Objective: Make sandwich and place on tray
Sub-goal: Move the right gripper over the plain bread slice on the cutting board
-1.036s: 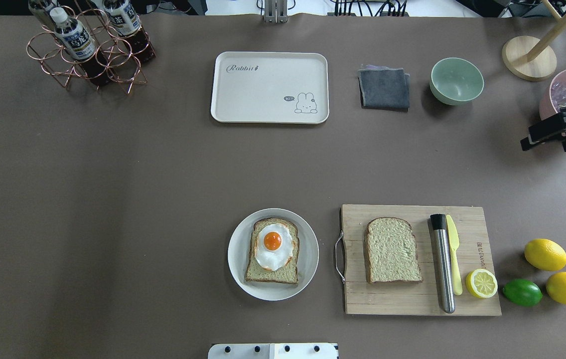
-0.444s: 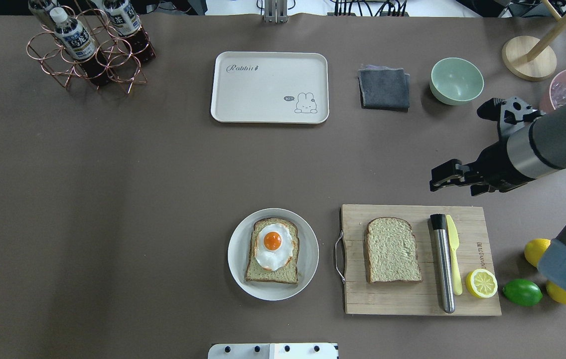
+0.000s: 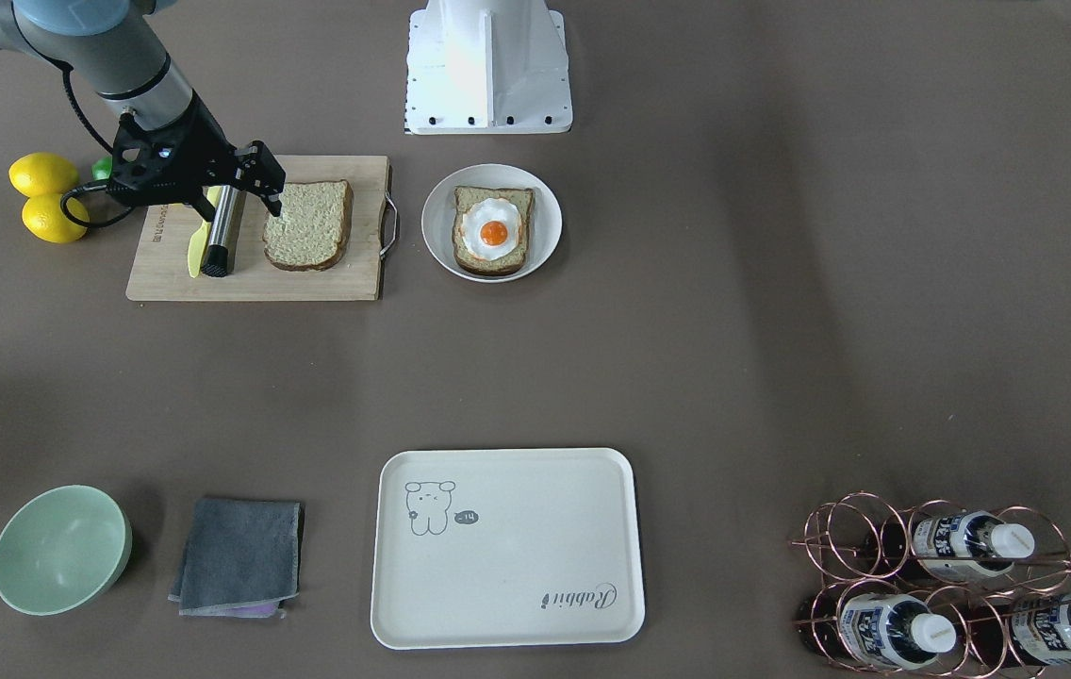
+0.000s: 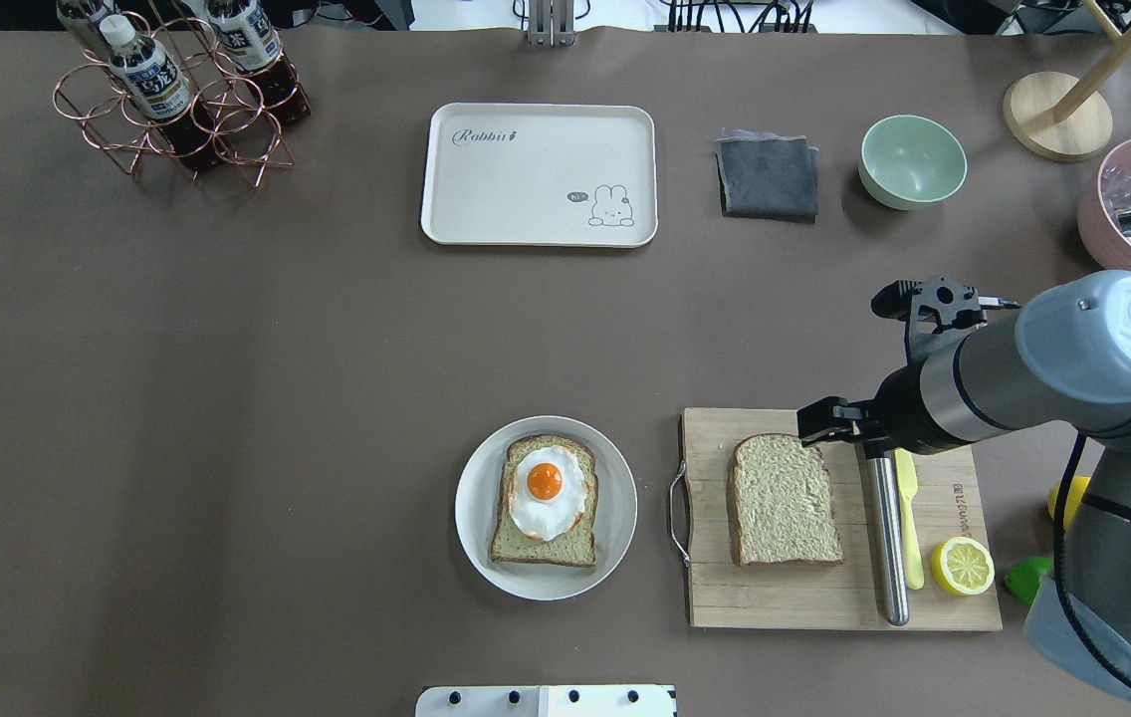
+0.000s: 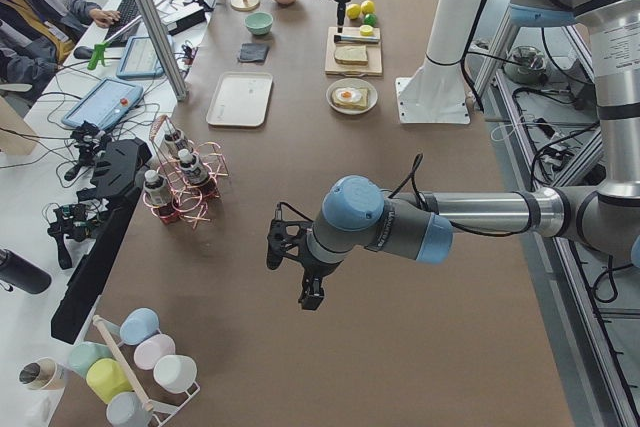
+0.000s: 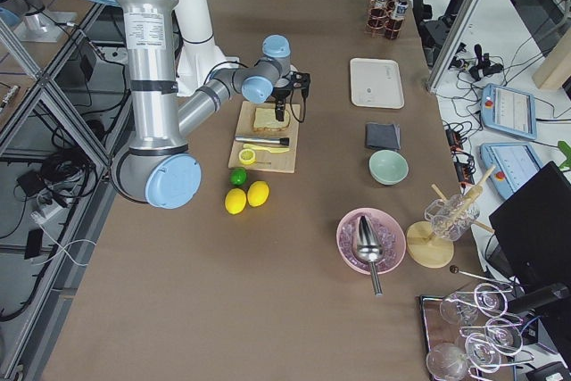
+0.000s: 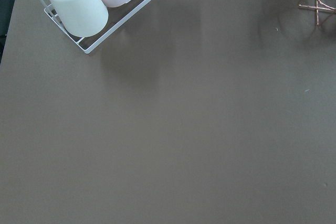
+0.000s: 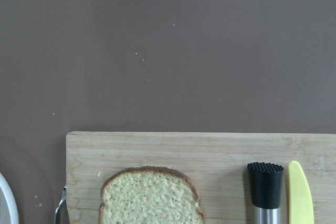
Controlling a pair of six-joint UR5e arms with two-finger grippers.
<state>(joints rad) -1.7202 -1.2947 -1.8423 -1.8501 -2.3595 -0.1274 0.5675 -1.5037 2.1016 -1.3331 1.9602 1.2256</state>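
Approach to plain bread slice [image 4: 785, 498] on cutting board [image 4: 824, 597], right gripper [image 4: 809, 420] open-jawed over its far crust; calls next for descent and edge pinch, then transfer onto egg-topped slice [image 4: 546, 503] on plate [image 4: 468, 508].

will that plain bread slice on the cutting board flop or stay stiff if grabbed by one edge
The bread slice lies flat and thin with porous crumb, so it is probably light and somewhat bendy. Its rough face should resist sliding on the cutting board; rolling seems unlikely.
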